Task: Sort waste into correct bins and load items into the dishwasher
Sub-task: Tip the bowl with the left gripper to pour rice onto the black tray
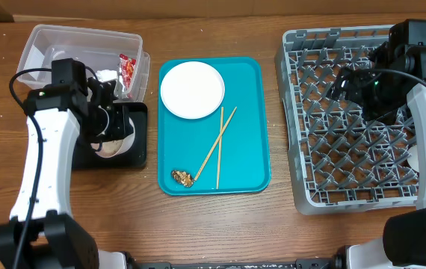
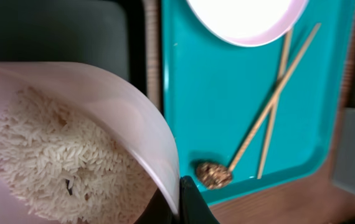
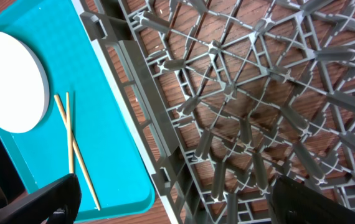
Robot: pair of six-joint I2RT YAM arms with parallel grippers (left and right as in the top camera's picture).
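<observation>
Your left jaws clamp the small white bowl [image 2: 127,118] tilted, to tip rice [image 2: 59,155] into the black rectangular tray [image 1: 137,149] beneath. Your right jaws hang apart.

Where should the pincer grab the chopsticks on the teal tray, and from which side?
Grip the chopsticks at their crossing, toward the plate, coming straight down. They lie flat on the teal tray, so no side approach gets under them; at the crossing one close across their width should catch both. Avoid the lower end: one tip meets the food scrap.
</observation>
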